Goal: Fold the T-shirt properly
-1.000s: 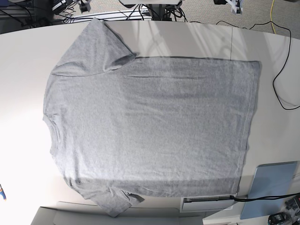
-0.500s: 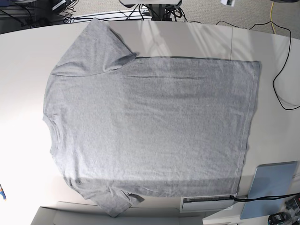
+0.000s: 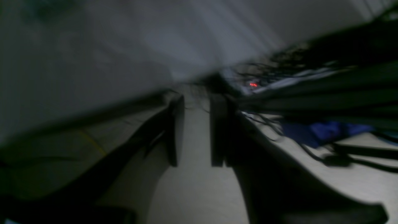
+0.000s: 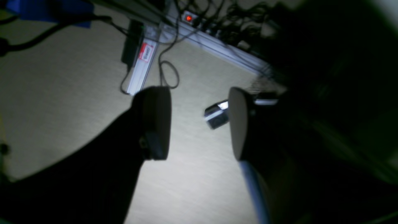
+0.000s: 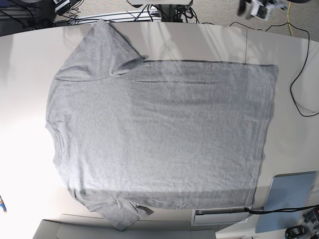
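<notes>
The heather-grey T-shirt [image 5: 159, 134] lies spread flat on the white table [image 5: 25, 64], plain side up. Its neck is at the left and its hem at the right. One sleeve [image 5: 102, 47] points to the far edge and the other [image 5: 119, 214] to the near edge. My left gripper [image 5: 256, 9] is blurred at the top right, beyond the table's far edge and apart from the shirt. In the left wrist view my left gripper [image 3: 196, 130] is open and empty. My right gripper [image 4: 197, 123] is open and empty over the floor; it shows blurred at the top left edge of the base view.
A black cable [image 5: 299, 84] loops over the table's right side. A blue-grey board [image 5: 289, 199] lies at the near right corner. Beyond the far edge are cables and a power strip [image 4: 186, 18] on the floor.
The left gripper has come further into the base view at the top right and is motion-blurred. The T-shirt has not moved.
</notes>
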